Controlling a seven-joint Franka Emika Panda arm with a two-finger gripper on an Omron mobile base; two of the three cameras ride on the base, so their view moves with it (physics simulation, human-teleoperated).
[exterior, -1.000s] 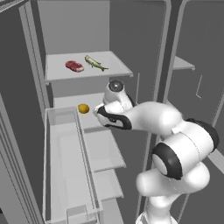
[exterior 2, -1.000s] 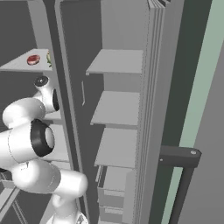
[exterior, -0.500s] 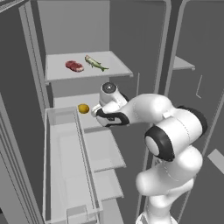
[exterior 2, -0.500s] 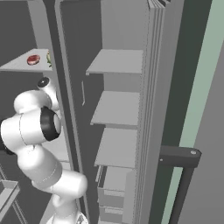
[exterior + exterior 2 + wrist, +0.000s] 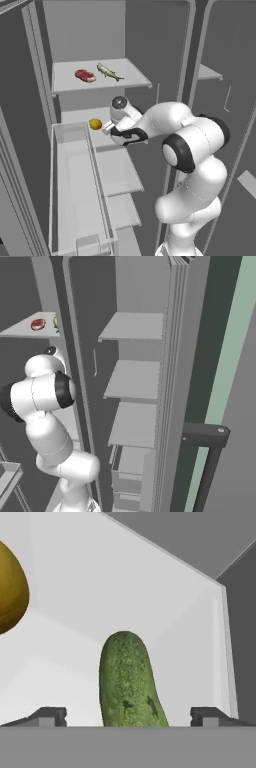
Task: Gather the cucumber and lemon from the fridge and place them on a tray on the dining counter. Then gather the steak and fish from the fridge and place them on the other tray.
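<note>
The cucumber (image 5: 127, 679) lies on the fridge's second shelf (image 5: 75, 116), straight ahead of my gripper (image 5: 129, 716). The gripper is open, and its fingertips (image 5: 48, 715) stand on either side of the cucumber's near end without touching it. The lemon (image 5: 95, 124) sits on the same shelf, just left of my hand, and shows big at the left edge in the hand view (image 5: 11, 594). On the top shelf (image 5: 100, 82) the red steak (image 5: 85, 75) lies beside the fish (image 5: 110, 72). The steak (image 5: 38, 324) also appears in the right base view.
The open fridge door with its deep bin (image 5: 70, 175) stands close on the left of the arm. Lower fridge shelves (image 5: 117, 172) sit under the hand. The other door's shelves (image 5: 135, 326) and a dark bar (image 5: 205, 433) are to the right.
The hand has pushed a little further left and into the second shelf, nearer the lemon, and the arm's elbow has swung up. The jaws stay open.
</note>
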